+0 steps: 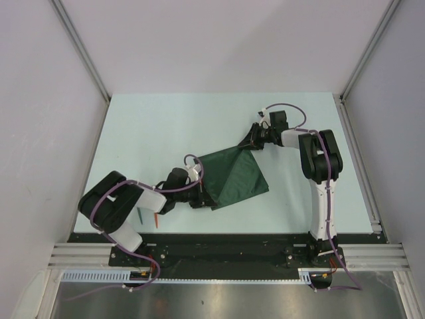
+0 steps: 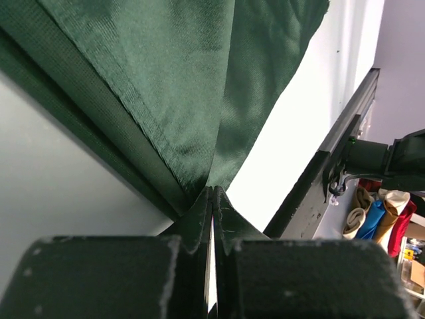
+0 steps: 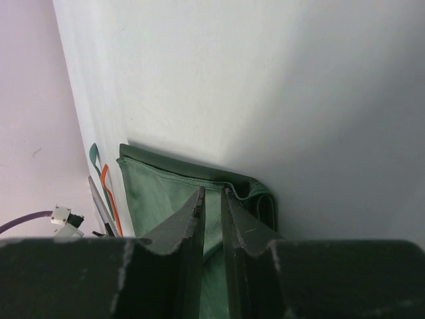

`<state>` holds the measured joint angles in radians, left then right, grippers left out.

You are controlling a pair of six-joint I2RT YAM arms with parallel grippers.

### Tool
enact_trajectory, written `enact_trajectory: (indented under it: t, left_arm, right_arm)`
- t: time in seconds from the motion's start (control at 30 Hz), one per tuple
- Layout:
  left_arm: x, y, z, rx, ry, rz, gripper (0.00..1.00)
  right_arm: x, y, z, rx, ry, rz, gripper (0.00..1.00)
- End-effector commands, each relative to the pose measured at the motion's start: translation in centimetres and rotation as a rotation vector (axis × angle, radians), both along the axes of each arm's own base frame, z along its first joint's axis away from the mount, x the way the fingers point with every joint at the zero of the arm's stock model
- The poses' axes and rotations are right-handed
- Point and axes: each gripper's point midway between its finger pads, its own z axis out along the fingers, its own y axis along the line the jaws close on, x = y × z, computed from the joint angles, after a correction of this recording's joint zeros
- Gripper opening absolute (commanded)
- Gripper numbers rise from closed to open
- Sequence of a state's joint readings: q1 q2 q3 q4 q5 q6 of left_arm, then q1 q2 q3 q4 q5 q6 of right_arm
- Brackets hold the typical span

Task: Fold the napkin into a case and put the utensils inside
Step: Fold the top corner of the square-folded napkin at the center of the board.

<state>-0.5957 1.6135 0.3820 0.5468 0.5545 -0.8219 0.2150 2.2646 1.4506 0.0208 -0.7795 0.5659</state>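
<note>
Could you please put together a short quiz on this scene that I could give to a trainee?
1. True or false: the teal utensil and the orange-red utensil already lie inside the napkin.
2. What is the left gripper shut on? A: the orange-red utensil. B: the napkin. C: nothing.
3. Fill in near or far: the right gripper pinches the napkin's ___ end.
Key: 1 false, both lie on the table beside the left arm; 2 B; 3 far.
</note>
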Motion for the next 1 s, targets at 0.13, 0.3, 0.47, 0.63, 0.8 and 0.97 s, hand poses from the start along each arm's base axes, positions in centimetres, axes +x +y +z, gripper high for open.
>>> enact_trajectory:
  t: [0.13,0.3,0.47,0.63,0.8,0.97]
  left_arm:
    - [-2.2,1.3,-3.3,0.055,0.079,0.005,0.01]
    - [-2.1,1.5,-3.3,0.075,0.067,0.0,0.0]
    - [-2.0,1.3,-3.3,0.073,0.071,-0.006,0.0]
    - [-2.2,1.1,-3.5,0.07,0.077,-0.021,0.0]
    - [-2.2,1.1,-3.7,0.072,0.084,-0.026,0.0]
    - [-2.3,1.0,-3.7,0.068,0.091,-0.036,0.0]
  right_arm:
    - [1.4,-0.4,-2.2,-0.01,-0.022,-0.021,0.2]
    - [2.7,-0.7,0.0,-0.005,-0.079,-0.026,0.2]
    - [3.3,-1.2,7.1,-0.019,-0.175,-0.024,0.3]
    - [1.0,-1.5,9.9,-0.039,-0.204,-0.011,0.36]
    - [-4.8,1.5,9.6,0.018,-0.216,0.061,0.38]
    - [-13.4,6.5,6.6,0.105,-0.14,0.172,0.27]
